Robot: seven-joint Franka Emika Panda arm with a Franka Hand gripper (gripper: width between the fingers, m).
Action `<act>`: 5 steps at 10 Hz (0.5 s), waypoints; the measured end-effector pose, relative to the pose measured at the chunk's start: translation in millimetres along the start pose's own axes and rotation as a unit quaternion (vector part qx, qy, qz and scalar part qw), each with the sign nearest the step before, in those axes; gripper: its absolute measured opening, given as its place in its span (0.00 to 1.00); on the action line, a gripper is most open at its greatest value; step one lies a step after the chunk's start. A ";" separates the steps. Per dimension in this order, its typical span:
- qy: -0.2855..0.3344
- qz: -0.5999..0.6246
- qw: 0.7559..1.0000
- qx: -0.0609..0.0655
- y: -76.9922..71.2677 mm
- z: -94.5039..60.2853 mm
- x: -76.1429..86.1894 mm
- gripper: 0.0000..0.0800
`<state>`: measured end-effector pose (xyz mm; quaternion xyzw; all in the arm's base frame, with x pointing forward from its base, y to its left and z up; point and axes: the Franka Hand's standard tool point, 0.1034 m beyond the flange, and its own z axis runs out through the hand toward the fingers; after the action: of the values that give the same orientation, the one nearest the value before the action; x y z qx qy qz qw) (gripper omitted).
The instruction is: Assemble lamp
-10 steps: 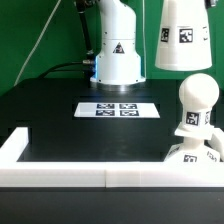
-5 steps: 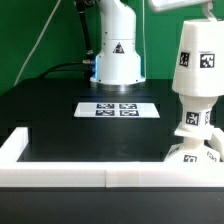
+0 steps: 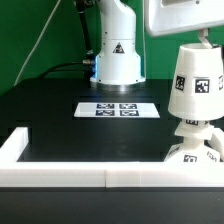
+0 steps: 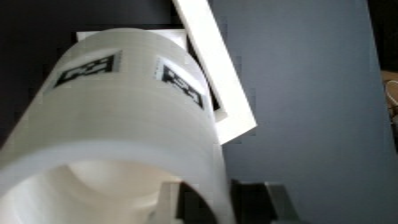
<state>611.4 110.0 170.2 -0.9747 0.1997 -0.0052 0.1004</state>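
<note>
The two-finger gripper [image 4: 217, 200] is clamping the rim of the white tapered plastic shade [image 3: 196, 84], holding it upright directly over the rounded white bulb [image 3: 192, 124] so it seats on the bulb.

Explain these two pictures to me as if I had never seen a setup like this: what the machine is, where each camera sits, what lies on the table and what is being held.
The machine is a robot arm that stands at the back of a black table. One picture comes from a camera off the arm, looking across the table. The other comes from a camera on the arm's wrist, looking down along the gripper.

The arm is putting together a white lamp. The flat base lies at the exterior view's right, with the bulb standing on it. The cup-like shade sits over the bulb, hiding its top. The wrist view shows the same shade close up, with a gripper finger against its rim.

The flat strip with four black-and-white squares is a marker board, not part of the lamp.
</note>
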 end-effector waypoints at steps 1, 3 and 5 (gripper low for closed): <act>-0.005 -0.004 1.000 -0.003 3.1 7.7 -1.0 0.06; -0.008 -0.006 1.000 -0.006 5.9 14.9 -2.3 0.06; -0.006 -0.006 1.000 -0.006 6.5 17.8 -2.1 0.06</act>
<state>607.9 108.5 151.5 -0.9765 0.1930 0.0017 0.0957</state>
